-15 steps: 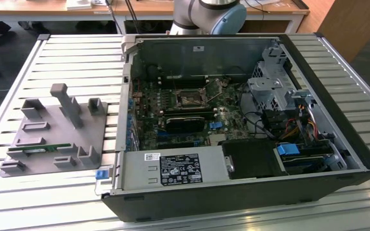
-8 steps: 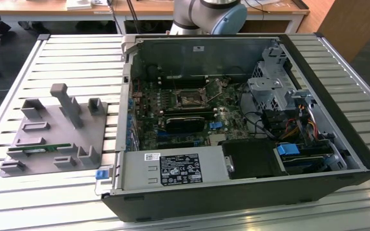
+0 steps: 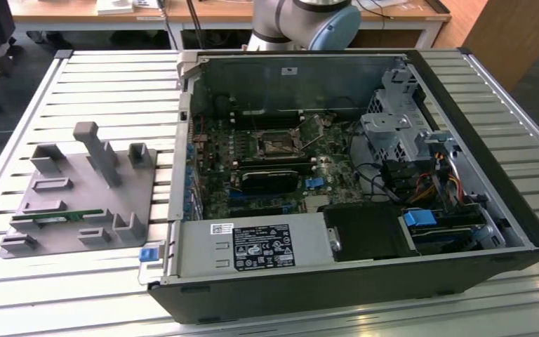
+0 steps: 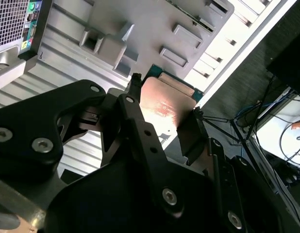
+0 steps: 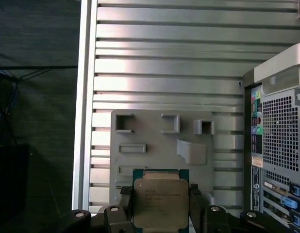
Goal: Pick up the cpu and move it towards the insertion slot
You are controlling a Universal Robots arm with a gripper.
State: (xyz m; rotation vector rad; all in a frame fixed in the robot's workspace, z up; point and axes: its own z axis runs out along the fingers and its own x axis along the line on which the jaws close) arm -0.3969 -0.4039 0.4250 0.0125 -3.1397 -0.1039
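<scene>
The cpu (image 5: 161,203), a flat square chip with a silvery top on a green-edged board, sits between my gripper's (image 5: 161,208) two black fingers (image 5: 125,204), which are shut on its opposite edges. In the second wrist view the cpu (image 4: 167,99) shows from its other side, lifted above the grey holder plate (image 4: 155,24), with the gripper (image 4: 163,119) clamped on it. The insertion slot (image 3: 276,145), a square socket with a metal frame, lies on the motherboard inside the open computer case (image 3: 344,175), well to the exterior view's right of the holder plate (image 3: 73,189).
The grey holder plate (image 5: 155,141) carries raised blocks and pockets, with a green memory stick (image 3: 59,217) lying in it. The case's rear panel (image 5: 281,160) stands beside the plate. The slatted metal table (image 5: 164,63) ends at an edge with dark floor beyond. The arm's base (image 3: 307,21) stands behind the case.
</scene>
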